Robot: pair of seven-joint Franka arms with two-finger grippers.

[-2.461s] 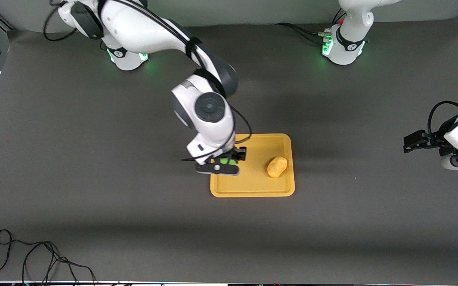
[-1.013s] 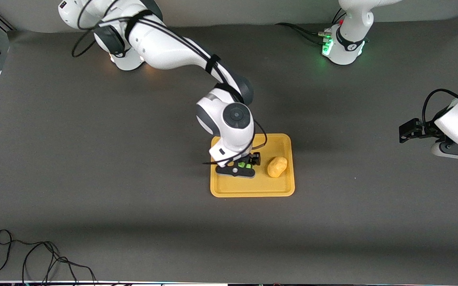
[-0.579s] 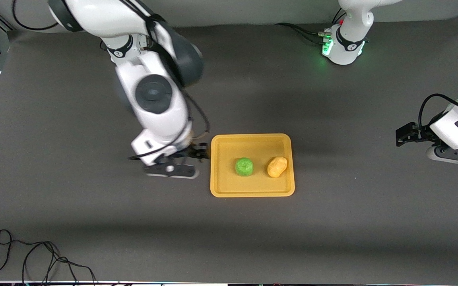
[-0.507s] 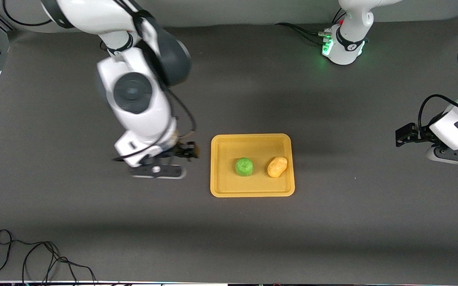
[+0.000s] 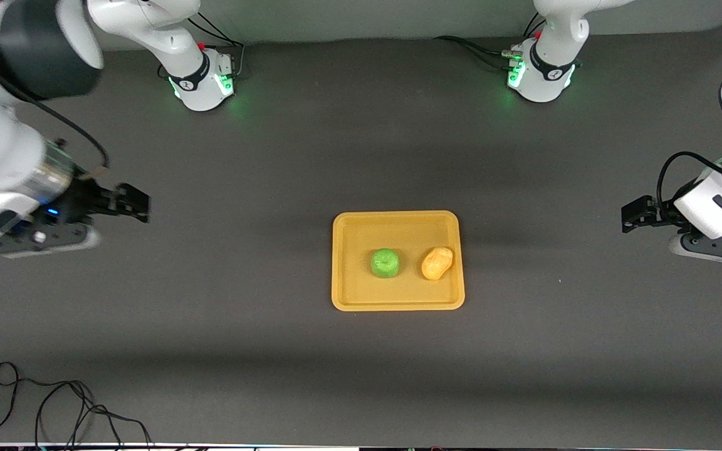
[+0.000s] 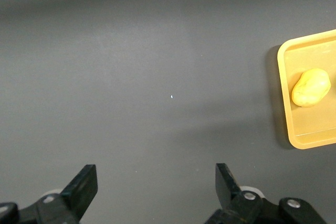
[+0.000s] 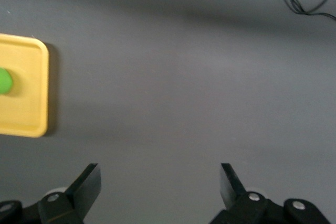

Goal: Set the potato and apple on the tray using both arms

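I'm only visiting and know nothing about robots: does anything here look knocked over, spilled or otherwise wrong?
Nothing stands out. The apple and the potato sit side by side on the tray, apart. The left gripper and right gripper are open over bare table.

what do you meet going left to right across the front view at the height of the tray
right gripper open over bare table → apple on the tray → potato beside it on the tray → left gripper open over the left arm's end of the table
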